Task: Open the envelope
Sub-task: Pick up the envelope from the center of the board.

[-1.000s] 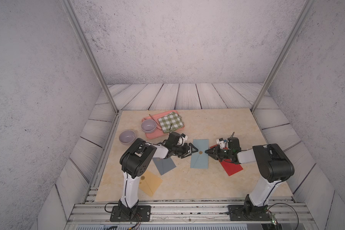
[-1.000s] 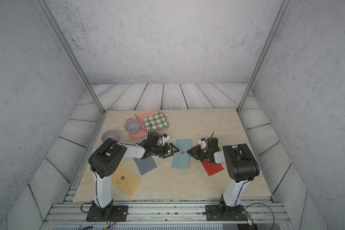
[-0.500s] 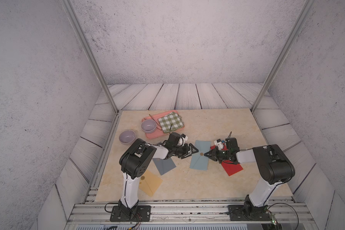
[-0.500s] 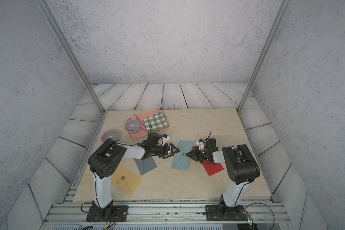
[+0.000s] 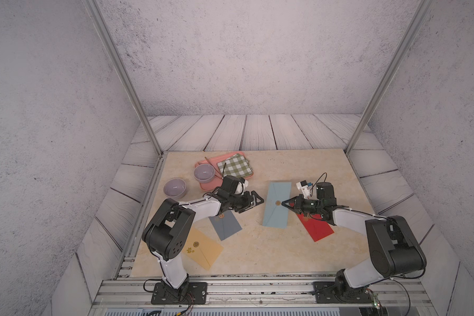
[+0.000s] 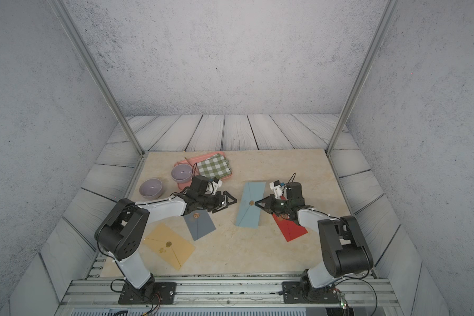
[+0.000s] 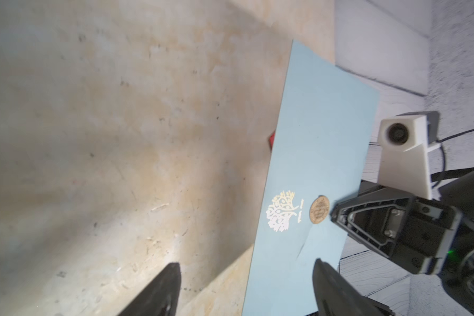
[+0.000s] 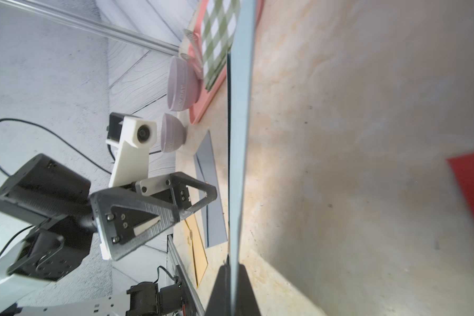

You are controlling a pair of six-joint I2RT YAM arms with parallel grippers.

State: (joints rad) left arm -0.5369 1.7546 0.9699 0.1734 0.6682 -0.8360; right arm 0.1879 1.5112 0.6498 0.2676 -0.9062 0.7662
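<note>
the light blue envelope [image 5: 277,203] is held in the air, seal side up, over the middle of the worktop [image 5: 257,254]. its long axis runs from the rail side toward the back wall, and the far end leans a little to my right. the round gold seal [image 5: 278,203] sits at its centre, with a gold tree print just beside it on the side facing my left arm.

my right gripper [image 5: 283,203] reaches in across the envelope's right long edge, its tips ending just beside the seal. its jaws are pressed together on the paper. the right wrist view shows the envelope [image 8: 240,136] edge-on, running straight out from between my fingertips [image 8: 222,276], and all of it looks raised off the worktop. my left gripper [image 5: 255,203] hangs spread wide just off the envelope's left long edge, touching nothing. in the left wrist view the envelope [image 7: 320,131] stretches away past one of its fingers [image 7: 326,284].

the red envelope [image 5: 315,227] lies under my right forearm, and the grey-blue envelope [image 5: 226,225] under my left.

a second ago my right jaws stood slightly apart lower down, and now they are clamped. the envelope's far end sits a touch farther back. my left gripper has risen and drawn back to the left a little.
</note>
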